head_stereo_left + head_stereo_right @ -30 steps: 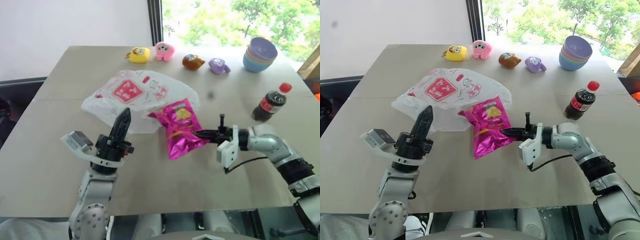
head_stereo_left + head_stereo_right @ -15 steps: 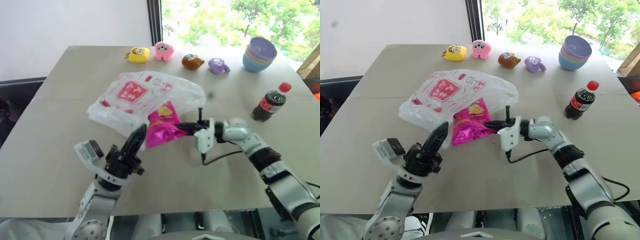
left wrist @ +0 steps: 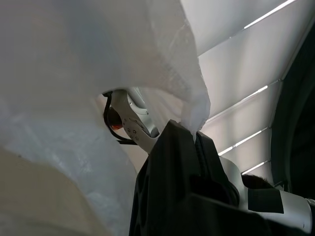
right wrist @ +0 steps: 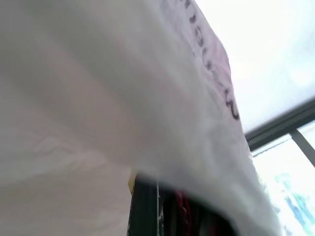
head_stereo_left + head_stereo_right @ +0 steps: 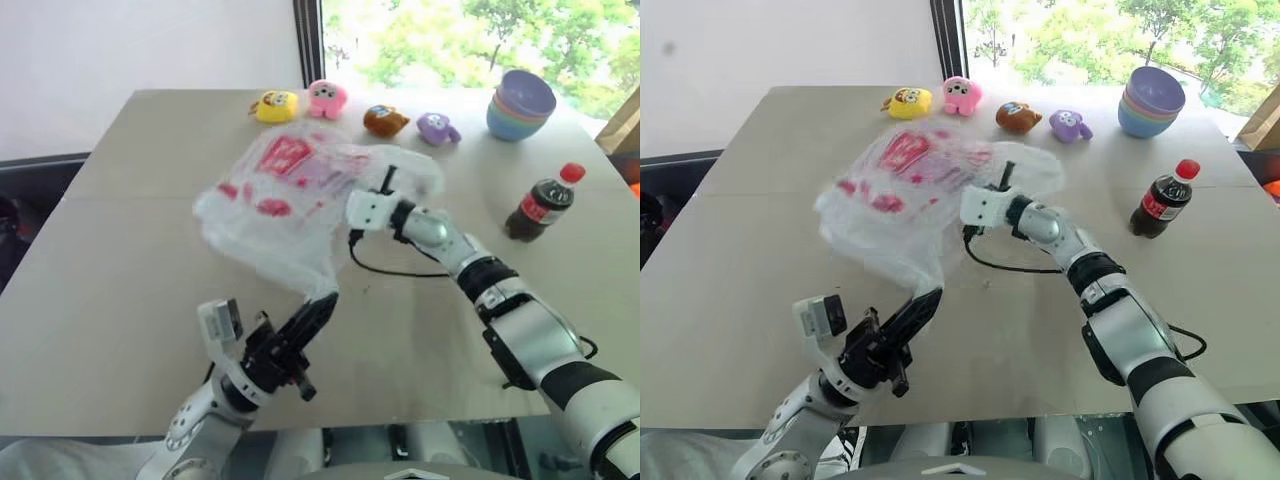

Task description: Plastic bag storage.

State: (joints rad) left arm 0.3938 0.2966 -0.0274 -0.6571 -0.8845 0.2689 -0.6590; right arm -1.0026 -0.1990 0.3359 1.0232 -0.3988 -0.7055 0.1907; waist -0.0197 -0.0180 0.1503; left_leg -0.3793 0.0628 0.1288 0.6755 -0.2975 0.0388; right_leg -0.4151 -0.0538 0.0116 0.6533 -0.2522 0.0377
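The plastic bag (image 5: 285,195), translucent white with red print, billows over the middle of the table (image 5: 110,290). My left gripper (image 5: 322,303) is near the front edge, shut on the bag's stretched lower rim; the left wrist view shows the film (image 3: 194,118) pinched at the tips. My right arm reaches in from the right, and its white wrist (image 5: 372,208) sits at the bag's mouth with the fingers hidden inside. In the right wrist view my right gripper (image 4: 167,209) is under the film, shut on a sliver of magenta and yellow snack packet (image 4: 181,206).
Yellow (image 5: 275,107), pink (image 5: 326,100), brown (image 5: 384,121) and purple (image 5: 437,129) plush toys line the far edge. Stacked bowls (image 5: 521,106) stand at the back right. A cola bottle (image 5: 543,205) stands right of my right arm. A black cable (image 5: 385,268) hangs from the right wrist.
My right gripper has carried the magenta packet away from me and left, into the bag. The bag has lifted and billowed. My left gripper pulled back toward the front edge with the rim.
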